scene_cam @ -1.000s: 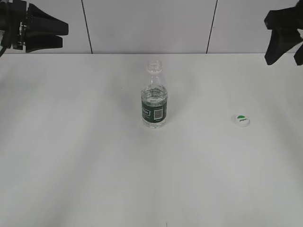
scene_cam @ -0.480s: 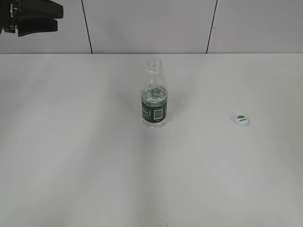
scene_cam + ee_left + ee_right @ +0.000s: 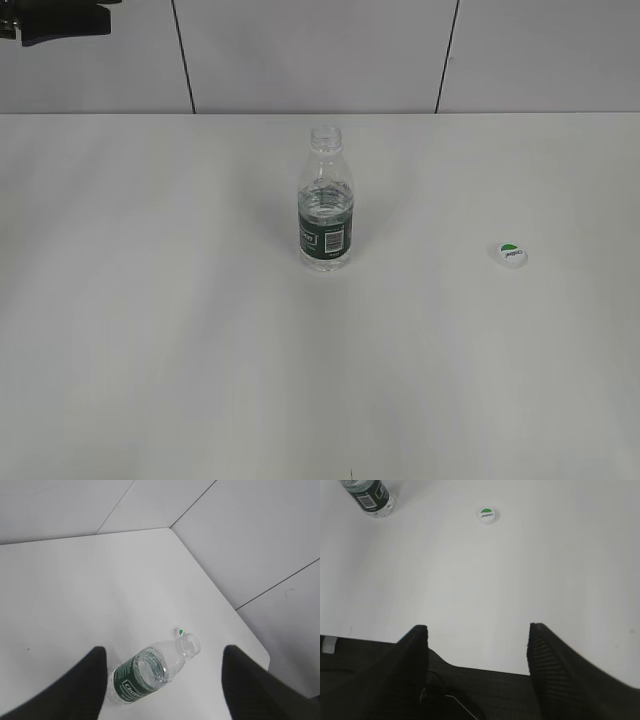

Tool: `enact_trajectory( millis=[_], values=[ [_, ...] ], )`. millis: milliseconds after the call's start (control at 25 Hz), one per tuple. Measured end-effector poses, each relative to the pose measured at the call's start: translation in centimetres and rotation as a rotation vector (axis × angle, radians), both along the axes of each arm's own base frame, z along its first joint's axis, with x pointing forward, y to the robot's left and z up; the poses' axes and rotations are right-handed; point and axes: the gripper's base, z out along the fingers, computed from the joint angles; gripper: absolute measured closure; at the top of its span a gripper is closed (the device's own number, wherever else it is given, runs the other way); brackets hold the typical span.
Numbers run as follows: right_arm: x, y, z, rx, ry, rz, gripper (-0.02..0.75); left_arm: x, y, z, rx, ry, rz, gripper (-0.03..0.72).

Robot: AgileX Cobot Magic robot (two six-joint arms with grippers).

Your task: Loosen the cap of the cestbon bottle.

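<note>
The cestbon bottle [image 3: 326, 205] stands upright at the table's middle, its mouth uncovered and its green label facing front. The white cap [image 3: 508, 254] lies loose on the table, well to the bottle's right. Only part of my left gripper [image 3: 60, 22] shows in the exterior view, high in the top left corner. From the left wrist view, that gripper [image 3: 163, 651] is open and empty far above the bottle [image 3: 147, 674], with the cap [image 3: 180, 631] just beyond the bottle's mouth. My right gripper [image 3: 477, 629] is open and empty, far back from the cap [image 3: 487, 515] and the bottle [image 3: 370, 495].
The white table [image 3: 150, 330] carries only the bottle and the cap. A grey panelled wall [image 3: 320, 50] rises behind its far edge. A dark surface [image 3: 470, 695] shows below the table's near edge in the right wrist view.
Both arms have drawn up and away. The left gripper has risen into the top left corner, and the right gripper has left the exterior view. Bottle and cap have not moved.
</note>
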Motion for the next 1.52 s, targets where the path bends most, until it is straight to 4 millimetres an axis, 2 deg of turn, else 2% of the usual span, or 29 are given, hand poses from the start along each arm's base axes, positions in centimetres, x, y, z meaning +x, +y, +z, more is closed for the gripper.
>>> enact_trajectory(
  millis=[200,520,720,1520],
  values=[
    [-3.2,-0.9,-2.7,0.007,-0.112,-0.012,0.265,-0.8,-0.1,1.6,0.007,-0.042,-0.002,0.246],
    [-5.2,-1.4,-7.4,0.016,-0.206,-0.009,0.265,-1.1,-0.2,2.0,0.003,-0.044,0.003,0.246],
    [-5.9,-1.6,-7.6,0.033,-0.281,-0.01,0.265,-1.1,-0.2,2.0,0.002,-0.04,0.004,0.246],
    [-5.8,-1.9,-7.6,-0.026,-0.297,-0.006,0.265,-1.1,-0.2,2.0,0.001,-0.039,0.005,0.249]
  ],
)
